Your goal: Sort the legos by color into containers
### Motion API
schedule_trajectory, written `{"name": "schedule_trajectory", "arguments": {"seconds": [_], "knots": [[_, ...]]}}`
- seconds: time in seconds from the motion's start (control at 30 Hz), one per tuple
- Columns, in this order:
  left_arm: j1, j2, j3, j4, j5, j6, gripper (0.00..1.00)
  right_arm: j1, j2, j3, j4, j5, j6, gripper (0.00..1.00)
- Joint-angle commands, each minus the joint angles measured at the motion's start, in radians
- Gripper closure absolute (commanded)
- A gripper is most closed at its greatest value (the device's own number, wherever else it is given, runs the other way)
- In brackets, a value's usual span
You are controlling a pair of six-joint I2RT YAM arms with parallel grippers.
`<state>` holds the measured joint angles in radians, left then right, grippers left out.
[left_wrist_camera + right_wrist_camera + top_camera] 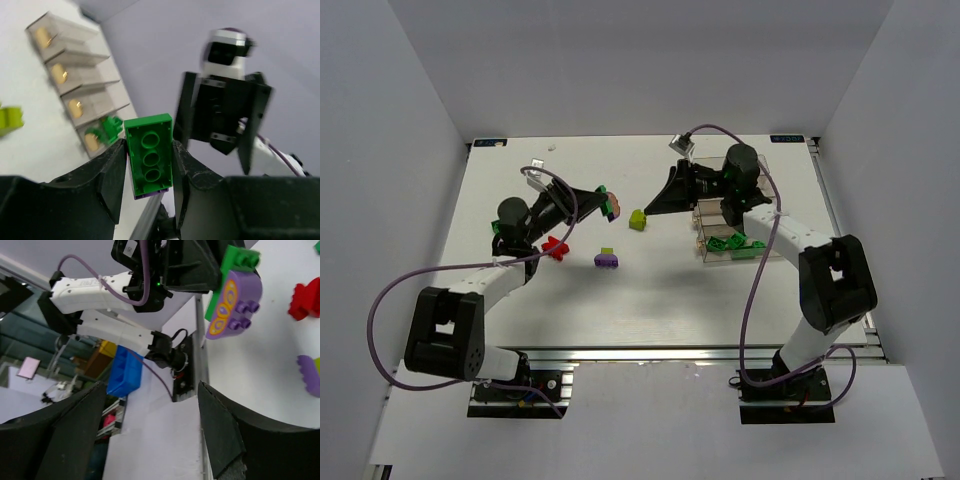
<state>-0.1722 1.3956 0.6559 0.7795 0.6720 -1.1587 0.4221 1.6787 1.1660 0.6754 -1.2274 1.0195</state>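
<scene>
My left gripper (pixel 601 204) is shut on a green brick (pixel 148 154) stuck to a purple piece, held above the table; the right wrist view shows this stack (pixel 233 289) with orange marks. My right gripper (pixel 656 206) is open and empty, facing the left one from close by. A yellow-green brick (pixel 637 219) lies under it. A red brick (pixel 555 247) and a purple brick with a yellow-green one on top (pixel 606 259) lie on the table. The clear containers (pixel 712 232) stand under the right arm, partly hidden. Green bricks (pixel 736 243) lie in the nearest bin.
In the left wrist view the four bins (pixel 75 75) stand in a row, and the green bricks (pixel 105 127) sit in the nearest one. White walls enclose the table on three sides. Purple cables loop from both arms.
</scene>
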Motion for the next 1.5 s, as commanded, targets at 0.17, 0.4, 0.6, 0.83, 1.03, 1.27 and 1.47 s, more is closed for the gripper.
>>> {"name": "schedule_trajectory", "arguments": {"seconds": [0.17,0.4,0.6,0.83,1.03,1.27,1.47], "knots": [[-0.024,-0.046,-0.029,0.495,0.027,-0.160,0.92,0.058,0.041,-0.028,0.260,-0.038,0.205,0.22],[-0.056,-0.029,-0.019,0.518,0.032,-0.183,0.92,0.090,0.084,0.050,0.289,-0.018,0.221,0.23],[-0.067,-0.015,-0.015,0.526,0.034,-0.199,0.92,0.110,0.133,0.127,0.299,-0.015,0.223,0.25],[-0.073,0.008,-0.018,0.523,0.035,-0.197,0.92,0.116,0.171,0.208,0.294,-0.012,0.232,0.27],[-0.078,0.026,-0.015,0.540,0.037,-0.205,0.92,0.133,0.185,0.230,0.247,0.002,0.209,0.34],[-0.078,0.065,0.002,0.561,0.046,-0.220,0.92,0.136,0.191,0.224,0.216,-0.004,0.192,0.60],[-0.078,0.088,0.014,0.629,0.057,-0.253,0.93,0.115,0.184,0.202,0.219,0.019,0.191,1.00]]}}
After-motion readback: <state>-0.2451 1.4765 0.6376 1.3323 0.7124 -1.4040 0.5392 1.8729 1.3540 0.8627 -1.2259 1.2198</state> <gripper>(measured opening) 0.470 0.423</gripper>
